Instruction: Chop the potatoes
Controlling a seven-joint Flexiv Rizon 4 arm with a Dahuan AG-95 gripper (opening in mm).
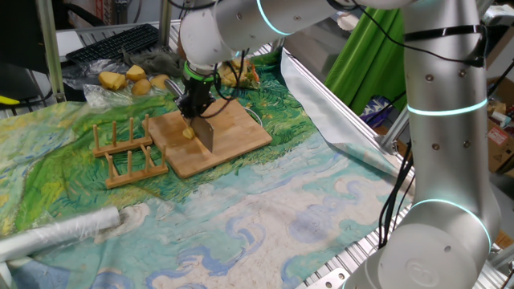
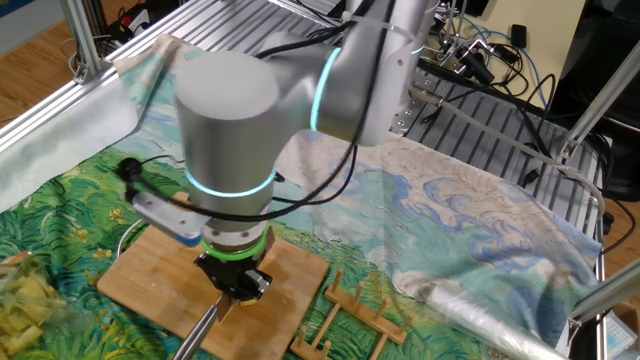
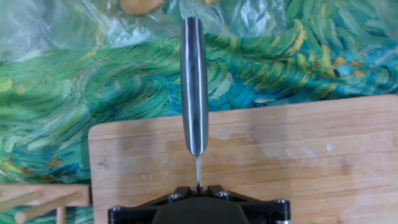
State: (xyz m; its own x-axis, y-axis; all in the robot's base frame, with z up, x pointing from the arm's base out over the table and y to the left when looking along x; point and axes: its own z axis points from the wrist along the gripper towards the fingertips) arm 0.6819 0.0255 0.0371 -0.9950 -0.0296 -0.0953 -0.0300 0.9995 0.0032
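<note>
Item: gripper (image 1: 195, 110), clenched on a knife (image 1: 204, 132), blade down on the wooden board (image 1: 237, 136).

Jaws nearly closed around the blade's spine; the steel handle (image 3: 194, 81) juts out past the board's edge. Potato piece (image 1: 188, 133), small and pale yellow, lies on the board touching the blade. Wooden rack (image 1: 127, 152) just beside the board; whole potatoes (image 1: 128, 79) well apart on plastic. Painted green-blue cloth (image 1: 265, 217) covers the table; metal framing around.
</note>
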